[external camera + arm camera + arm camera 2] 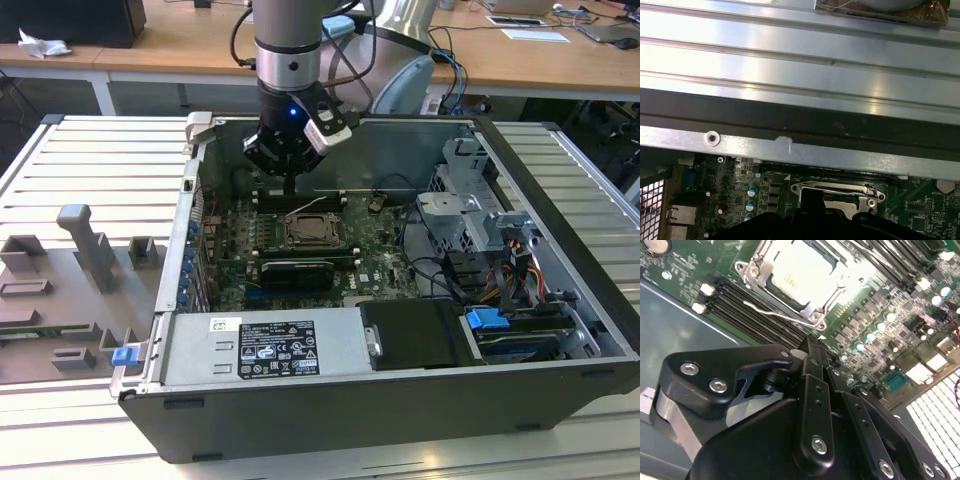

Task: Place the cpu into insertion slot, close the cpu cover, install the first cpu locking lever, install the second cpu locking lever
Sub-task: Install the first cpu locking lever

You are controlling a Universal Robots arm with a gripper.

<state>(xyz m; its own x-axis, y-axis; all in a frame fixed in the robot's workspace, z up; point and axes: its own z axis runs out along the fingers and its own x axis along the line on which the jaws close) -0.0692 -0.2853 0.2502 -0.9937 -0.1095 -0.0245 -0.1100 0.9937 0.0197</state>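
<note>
1. The cpu [802,275] lies flat in its socket on the green board [875,300]. Its pale top shows through the window of the cover [807,310].
2. The cover lies down around the cpu, as far as I can see.
3. Two thin wire levers stand free beside the socket, not hooked down.
4. The gripper [812,346] is apart from the cpu. The black memory slots [740,305] lie between them. The jaws are closed together at the tips and hold nothing.
5. In the exterior view the gripper [290,186] hangs over the board inside the open computer case [400,400], near the socket.
6. I count one cpu, one cover, two free levers and one gripper.
</note>
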